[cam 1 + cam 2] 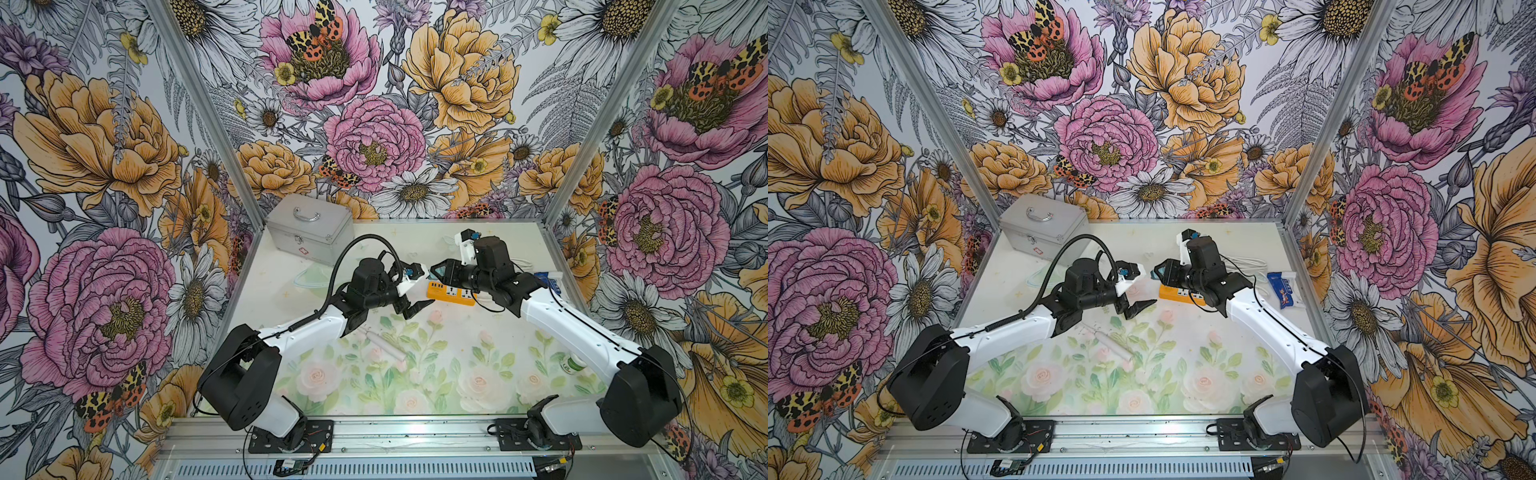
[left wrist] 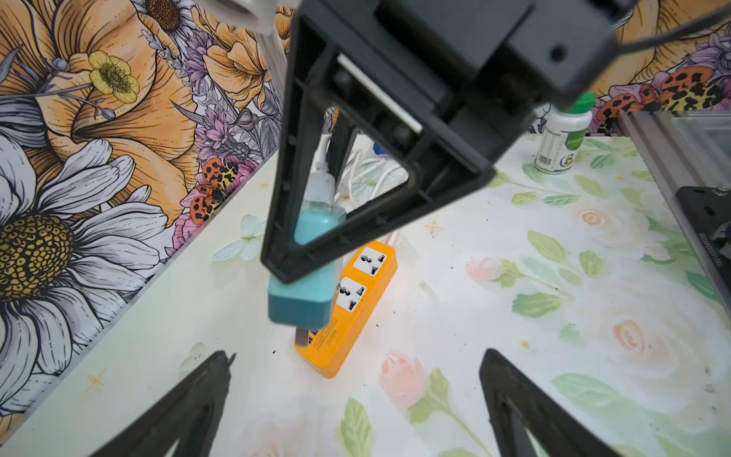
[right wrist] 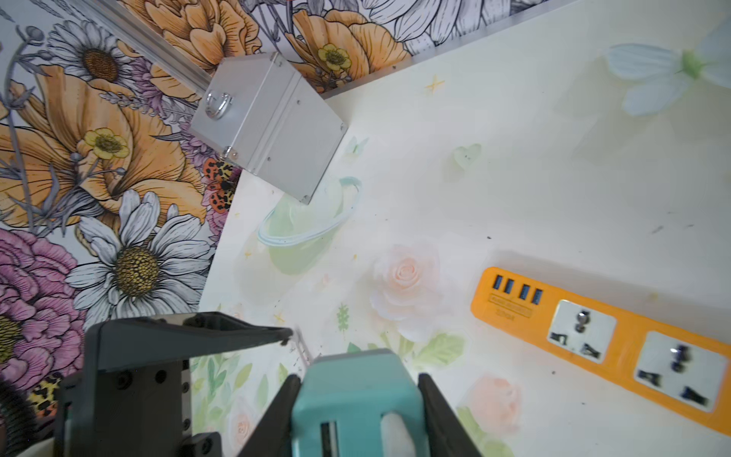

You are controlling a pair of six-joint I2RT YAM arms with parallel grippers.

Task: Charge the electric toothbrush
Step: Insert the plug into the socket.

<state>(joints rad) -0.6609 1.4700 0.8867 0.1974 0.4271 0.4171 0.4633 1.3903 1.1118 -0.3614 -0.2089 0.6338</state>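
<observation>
obliquely flat toothbrush (image 1: 388, 347), neck far-left

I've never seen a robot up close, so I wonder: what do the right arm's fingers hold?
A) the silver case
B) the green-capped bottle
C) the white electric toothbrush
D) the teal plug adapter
D: the right fingers clamp the teal plug adapter from both sides; the electric toothbrush lies on the table.

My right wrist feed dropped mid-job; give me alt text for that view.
The right gripper clamps a teal plug adapter. An orange power strip, both sockets empty, lies apart from it on the floral tabletop; a silver metal case stands by the wall.
</observation>
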